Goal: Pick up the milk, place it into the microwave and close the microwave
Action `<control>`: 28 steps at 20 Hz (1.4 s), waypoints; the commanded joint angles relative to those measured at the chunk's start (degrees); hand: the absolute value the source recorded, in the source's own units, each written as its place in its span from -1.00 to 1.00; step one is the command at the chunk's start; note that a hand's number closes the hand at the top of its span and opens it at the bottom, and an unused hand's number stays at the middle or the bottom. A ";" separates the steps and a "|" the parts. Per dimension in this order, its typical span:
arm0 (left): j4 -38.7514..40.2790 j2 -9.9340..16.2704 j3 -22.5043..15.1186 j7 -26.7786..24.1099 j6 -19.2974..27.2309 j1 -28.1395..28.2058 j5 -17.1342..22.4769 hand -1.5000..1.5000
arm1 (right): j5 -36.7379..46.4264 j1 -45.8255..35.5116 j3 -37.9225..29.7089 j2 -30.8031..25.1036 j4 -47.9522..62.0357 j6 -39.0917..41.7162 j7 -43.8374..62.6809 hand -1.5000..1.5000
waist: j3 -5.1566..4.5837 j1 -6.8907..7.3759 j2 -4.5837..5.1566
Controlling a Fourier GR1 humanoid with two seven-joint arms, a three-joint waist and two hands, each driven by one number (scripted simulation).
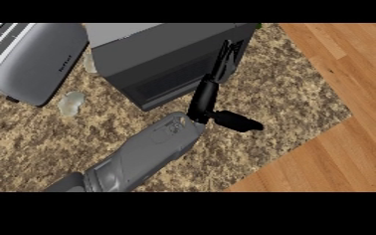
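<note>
The dark grey microwave [165, 55] stands at the back middle of the speckled counter [294, 89], and its door looks closed against the body. My left hand [204, 98] reaches up from the lower left. Its straight fingers [223, 62] lie against the right part of the microwave's front, and the thumb [238, 121] sticks out to the right over the counter. The hand is open and holds nothing. The milk shows nowhere in this view. My right hand does not show either.
A rounded grey toaster [40, 59] lies at the far left. A small pale object [71, 103] sits on the counter in front of it, left of the microwave. The counter ends at the right and lower right, where wooden floor [323, 154] shows.
</note>
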 commanded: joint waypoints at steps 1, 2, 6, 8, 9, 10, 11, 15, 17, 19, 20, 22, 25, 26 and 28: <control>1.93 -0.10 1.00 1.09 -0.24 -3.35 1.94 -1.00 | -0.99 -0.36 -0.15 -0.78 0.14 0.25 0.80 -1.00 | 0.07 -0.43 0.07; 1.89 -0.10 0.39 0.39 -0.07 -2.37 2.19 -1.00 | -1.15 -0.30 0.13 -1.00 0.02 0.86 0.86 -1.00 | 0.07 -0.46 0.11; 2.22 -0.10 -0.09 -0.15 0.22 -3.29 3.11 -1.00 | -2.19 -1.32 -0.02 -1.41 -0.11 0.90 1.16 -1.00 | 0.08 -0.44 0.07; 2.59 -0.10 -0.03 -0.63 0.42 -3.10 3.82 -1.00 | -2.45 -1.20 0.06 -1.47 0.11 1.06 1.33 -1.00 | 0.10 -0.17 0.12; 2.68 -0.11 -0.39 -0.42 0.43 -3.78 3.84 -1.00 | -3.06 -1.46 0.28 -1.51 -0.06 1.02 1.63 -1.00 | 0.10 -0.46 0.12; 2.87 -0.11 -0.25 -0.73 0.26 -3.33 4.35 -1.00 | -3.17 -1.16 -0.13 -1.75 -0.02 1.09 1.64 -1.00 | 0.07 -0.66 0.11; 2.54 -0.11 -0.46 -0.86 0.28 -3.25 4.76 -1.00 | -3.01 -1.41 -0.08 -1.99 -0.11 1.20 1.74 -1.00 | 0.05 -0.82 0.18; 4.11 -0.08 -1.54 1.92 -2.21 -2.72 6.49 1.00 | -4.22 -2.01 -0.31 -2.27 -0.05 1.04 2.11 -1.00 | 0.26 -0.32 0.84; 7.15 -0.05 -3.51 2.61 -1.20 -4.10 4.32 1.00 | -4.51 -1.36 -0.12 -2.47 -0.35 0.86 2.80 -1.00 | 0.50 0.29 0.14; 10.66 1.26 -4.97 3.20 2.37 -5.23 1.98 -1.00 | -4.69 -1.40 -0.36 -2.76 -0.58 0.96 2.88 -1.00 | 0.79 1.13 -0.47; 12.00 1.96 -5.69 3.58 3.75 -6.35 0.84 -1.00 | -4.56 -1.33 -0.25 -2.74 -0.46 0.61 3.18 -1.00 | 0.88 1.77 -0.74; 14.26 2.81 -6.05 4.06 6.56 -6.68 -0.14 -1.00 | -4.57 -0.91 -0.69 -3.03 -0.59 0.45 3.39 -1.00 | 0.92 2.40 -0.99; 15.75 2.69 -5.68 5.86 7.50 -7.45 0.16 -1.00 | -5.19 -1.10 -1.83 -3.35 -0.58 0.11 3.21 -1.00 | 0.85 3.26 -0.82; 16.06 2.82 -5.91 6.63 7.46 -8.41 -0.06 -1.00 | -5.20 -0.86 -1.69 -3.38 -0.97 -0.24 3.61 -1.00 | 0.79 3.36 -1.03; 16.79 2.45 -6.31 7.08 7.93 -8.72 -0.41 -1.00 | -5.53 -0.56 -2.16 -3.36 -0.91 0.05 3.27 -1.00 | 0.86 3.56 -0.91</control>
